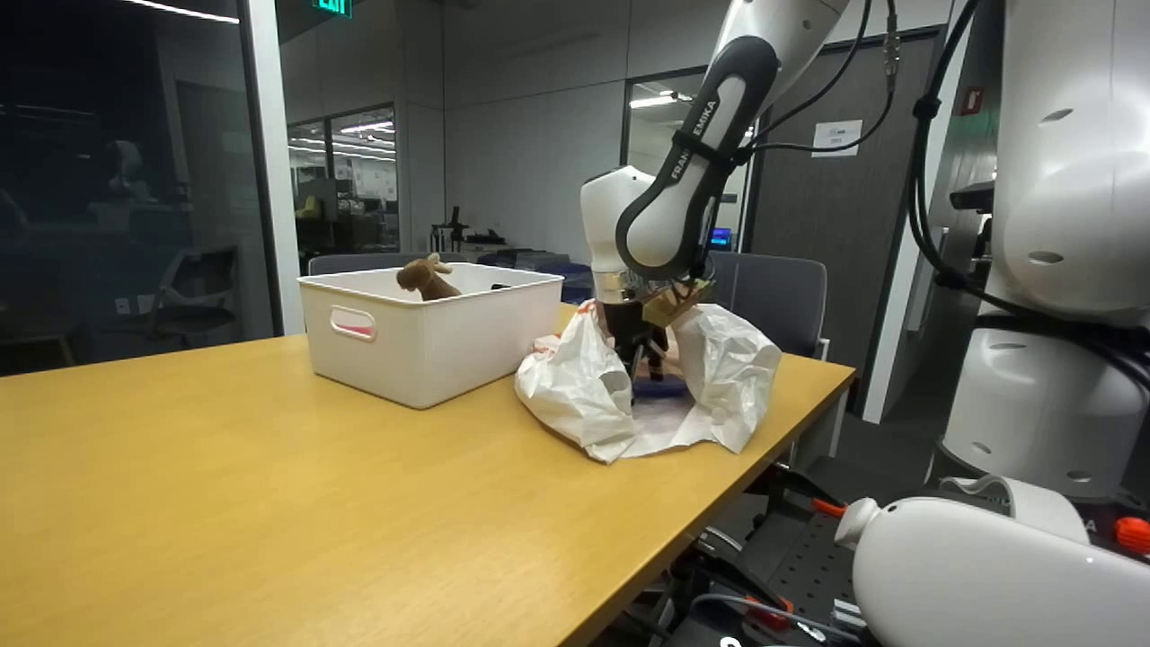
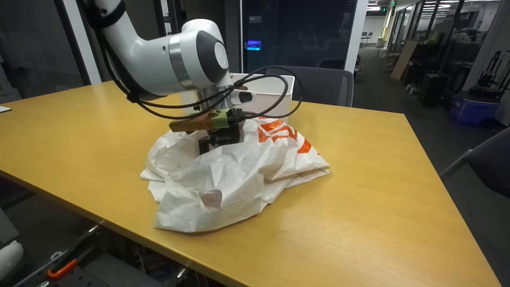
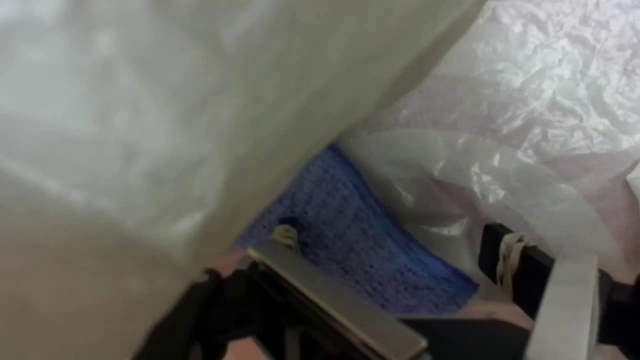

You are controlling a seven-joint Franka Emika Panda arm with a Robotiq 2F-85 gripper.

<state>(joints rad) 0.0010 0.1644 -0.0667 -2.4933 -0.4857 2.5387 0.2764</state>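
Observation:
My gripper (image 3: 391,235) is open, with its two black, rubber-banded fingers spread apart inside a crumpled white plastic bag (image 3: 150,125). A blue speckled sponge-like block (image 3: 345,210) lies in the bag below and between the fingers. The left fingertip in the wrist view is at the block's surface, perhaps touching it; the right fingertip stands off its edge. The bag shows in both exterior views (image 1: 575,386) (image 2: 239,171). In an exterior view the gripper (image 1: 645,373) reaches down through the bag's opening, with the blue block (image 1: 663,387) beneath it. Bag folds hide part of the block.
A white plastic bin (image 1: 485,337) stands beside the bag on the yellow wooden table (image 1: 269,494). A brown plush toy (image 1: 429,280) sticks up above its rim. Black cables (image 2: 287,91) loop near the wrist. Chairs (image 2: 314,85) stand around the table.

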